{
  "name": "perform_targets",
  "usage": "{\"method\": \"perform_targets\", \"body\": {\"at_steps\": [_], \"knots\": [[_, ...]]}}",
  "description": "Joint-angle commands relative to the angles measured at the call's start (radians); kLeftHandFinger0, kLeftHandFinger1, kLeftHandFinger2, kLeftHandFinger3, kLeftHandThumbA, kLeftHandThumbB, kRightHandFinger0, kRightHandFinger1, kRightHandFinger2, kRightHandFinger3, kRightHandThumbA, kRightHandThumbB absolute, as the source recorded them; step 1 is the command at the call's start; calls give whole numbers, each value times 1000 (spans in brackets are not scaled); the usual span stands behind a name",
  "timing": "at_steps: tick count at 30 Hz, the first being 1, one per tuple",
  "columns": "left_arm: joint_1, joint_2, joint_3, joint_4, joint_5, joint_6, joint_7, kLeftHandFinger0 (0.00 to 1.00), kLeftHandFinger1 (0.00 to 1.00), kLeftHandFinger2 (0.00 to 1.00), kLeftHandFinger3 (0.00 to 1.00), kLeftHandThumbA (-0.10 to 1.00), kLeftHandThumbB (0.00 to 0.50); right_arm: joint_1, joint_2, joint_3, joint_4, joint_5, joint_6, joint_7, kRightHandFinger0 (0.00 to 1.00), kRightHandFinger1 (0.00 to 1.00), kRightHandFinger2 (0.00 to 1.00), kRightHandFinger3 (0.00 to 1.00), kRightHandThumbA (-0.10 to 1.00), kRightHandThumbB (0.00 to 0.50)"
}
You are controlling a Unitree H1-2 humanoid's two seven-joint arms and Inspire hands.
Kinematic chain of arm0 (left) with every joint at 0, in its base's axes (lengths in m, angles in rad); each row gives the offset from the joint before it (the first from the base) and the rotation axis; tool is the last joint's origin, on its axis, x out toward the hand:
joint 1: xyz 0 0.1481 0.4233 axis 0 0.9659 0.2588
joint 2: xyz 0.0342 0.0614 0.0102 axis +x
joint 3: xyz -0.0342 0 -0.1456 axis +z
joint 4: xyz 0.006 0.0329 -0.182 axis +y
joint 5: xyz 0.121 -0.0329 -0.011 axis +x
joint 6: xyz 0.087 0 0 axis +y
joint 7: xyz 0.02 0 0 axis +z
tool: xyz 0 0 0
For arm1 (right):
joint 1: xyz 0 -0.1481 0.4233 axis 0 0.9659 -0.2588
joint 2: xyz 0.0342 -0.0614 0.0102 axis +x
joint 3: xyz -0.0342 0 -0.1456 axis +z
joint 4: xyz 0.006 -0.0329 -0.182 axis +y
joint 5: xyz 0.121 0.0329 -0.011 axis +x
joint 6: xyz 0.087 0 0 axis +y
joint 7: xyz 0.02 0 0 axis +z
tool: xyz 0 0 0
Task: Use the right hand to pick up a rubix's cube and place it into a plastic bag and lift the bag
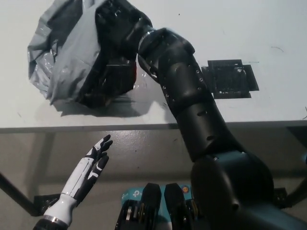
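Observation:
In the head view my black right hand (117,26) is shut on the top of a grey translucent plastic bag (62,57), holding it bunched over the white table (268,28). The bag bulges and hangs down to about the table top, casting a shadow under it. A dark, partly red shape (112,79) shows through its lower right side; I cannot tell for sure that it is the Rubik's cube. My white left hand (91,165) rests open below the table's front edge at the lower left.
A black square mat (231,78) lies on the table right of my right arm. The table's front edge (96,128) runs across the middle of the picture, with floor below it.

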Motion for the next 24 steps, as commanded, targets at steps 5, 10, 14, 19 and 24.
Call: {"method": "perform_targets", "body": {"at_steps": [5, 10, 14, 19, 24], "knots": [[-26, 11, -5, -30, -1, -5, -16, 1000, 1000, 1000, 1000, 1000, 156, -19, -131, 75, 120, -194, -174, 67, 0, 1, 574, 911, -100, 122], [-25, 13, -9, -36, 3, -2, -19, 995, 1000, 1000, 1000, 1000, 153, -10, -228, 232, 149, -398, -238, 3, 0, 202, 654, 430, -100, 155], [-19, 14, -10, -37, 8, -7, -16, 989, 1000, 1000, 1000, 1000, 146, -10, -323, 492, 144, -692, -234, -117, 260, 569, 980, 820, 209, 310], [-19, 11, -12, -32, 1, -8, -18, 972, 1000, 1000, 1000, 996, 130, -3, -446, 705, 29, -856, -120, -19, 1000, 1000, 1000, 1000, 629, 481], [-18, 7, -14, -31, -4, -2, -20, 967, 1000, 1000, 1000, 986, 127, 28, -498, 764, -112, -874, -57, 15, 1000, 1000, 1000, 1000, 646, 496]]}}
